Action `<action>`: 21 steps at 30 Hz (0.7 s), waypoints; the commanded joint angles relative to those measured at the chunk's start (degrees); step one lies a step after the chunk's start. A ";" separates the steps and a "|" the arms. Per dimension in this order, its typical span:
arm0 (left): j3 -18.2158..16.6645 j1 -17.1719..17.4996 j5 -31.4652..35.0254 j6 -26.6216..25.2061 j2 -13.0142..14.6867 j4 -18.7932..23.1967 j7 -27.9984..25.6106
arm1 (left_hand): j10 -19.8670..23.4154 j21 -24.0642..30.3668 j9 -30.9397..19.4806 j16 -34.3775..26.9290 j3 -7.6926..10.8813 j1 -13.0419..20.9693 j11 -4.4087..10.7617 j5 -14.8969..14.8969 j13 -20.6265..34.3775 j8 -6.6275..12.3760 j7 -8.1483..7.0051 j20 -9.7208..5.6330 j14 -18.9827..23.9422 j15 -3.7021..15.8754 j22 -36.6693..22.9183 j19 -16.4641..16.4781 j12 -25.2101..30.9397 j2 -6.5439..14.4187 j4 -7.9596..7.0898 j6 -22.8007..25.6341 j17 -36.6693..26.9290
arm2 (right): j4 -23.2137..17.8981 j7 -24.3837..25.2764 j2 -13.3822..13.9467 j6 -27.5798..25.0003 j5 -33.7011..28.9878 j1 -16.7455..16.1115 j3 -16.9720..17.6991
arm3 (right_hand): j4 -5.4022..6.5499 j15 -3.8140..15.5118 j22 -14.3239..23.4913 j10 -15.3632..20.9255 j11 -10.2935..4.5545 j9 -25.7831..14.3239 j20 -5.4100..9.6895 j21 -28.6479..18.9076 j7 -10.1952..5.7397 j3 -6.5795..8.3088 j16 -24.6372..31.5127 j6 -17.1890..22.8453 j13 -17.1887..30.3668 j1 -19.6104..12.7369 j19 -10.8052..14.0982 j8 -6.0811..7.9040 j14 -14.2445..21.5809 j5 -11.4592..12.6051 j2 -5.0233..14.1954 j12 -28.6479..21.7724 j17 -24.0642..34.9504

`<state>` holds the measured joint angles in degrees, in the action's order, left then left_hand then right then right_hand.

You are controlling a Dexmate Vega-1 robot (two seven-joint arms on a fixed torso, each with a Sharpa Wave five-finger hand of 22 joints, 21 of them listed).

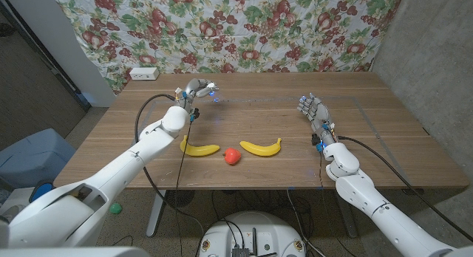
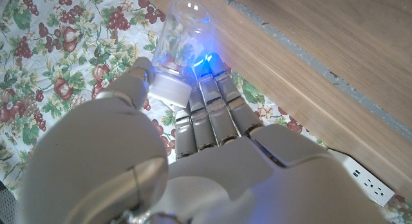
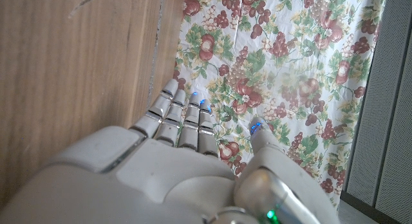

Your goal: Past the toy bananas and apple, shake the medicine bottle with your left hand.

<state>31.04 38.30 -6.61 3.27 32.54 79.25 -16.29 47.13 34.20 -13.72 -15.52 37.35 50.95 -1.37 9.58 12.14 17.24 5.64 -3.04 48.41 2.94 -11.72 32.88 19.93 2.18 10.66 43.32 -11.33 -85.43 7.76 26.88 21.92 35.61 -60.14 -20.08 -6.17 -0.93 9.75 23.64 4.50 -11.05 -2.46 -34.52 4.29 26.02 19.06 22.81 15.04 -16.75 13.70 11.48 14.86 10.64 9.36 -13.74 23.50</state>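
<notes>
I see my left hand [image 1: 195, 89] raised beyond the bananas [image 1: 261, 147] and apple [image 1: 232, 156], fingers clamped on the clear medicine bottle [image 2: 178, 40]; my right hand [image 1: 314, 111] waits with straight fingers, holding nothing

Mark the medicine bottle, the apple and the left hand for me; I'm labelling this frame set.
medicine bottle [image 2: 182, 40]: left wrist view, on its clear body above the white cap.
apple [image 1: 232, 156]: head view, middle of the red fruit between the bananas.
left hand [image 1: 195, 91]: head view, on the back of the hand holding the bottle.

White arms [image 1: 111, 179], black cables, grey hands [image 1: 314, 111]
</notes>
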 commanded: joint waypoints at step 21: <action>-4.11 3.09 -9.12 0.91 0.21 3.13 3.47 | 12.22 1.26 -0.31 -0.03 -0.32 8.15 11.03 0.23 0.19 -0.22 -2.24 -4.30 4.47 10.57 -0.04 0.32 -0.07 7.95 -0.51 7.73 -0.07 | 0.04 0.50 -0.11 0.44 -0.72 0.08 -0.02 | -0.35 0.03 0.26 0.43 0.13 -0.20 0.18 0.49 0.03 0.14 0.20 0.66 0.36 0.55 0.68 0.21 0.33 0.26 0.04 -0.02 0.19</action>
<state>28.12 40.66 -12.72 4.03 32.65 81.57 -14.07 47.56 35.18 -13.71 -15.24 37.11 51.15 -1.48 9.52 12.11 17.01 5.96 -3.04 48.95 2.87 -11.72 32.88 19.72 1.98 10.42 43.65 -11.18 -85.53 8.06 26.83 21.99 35.28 -60.17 -20.10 -6.17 -0.93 9.75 23.64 4.50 -11.05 -2.13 -34.11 4.29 26.02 19.06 22.81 15.32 -16.75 14.02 11.48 14.85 10.63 9.36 -13.74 23.50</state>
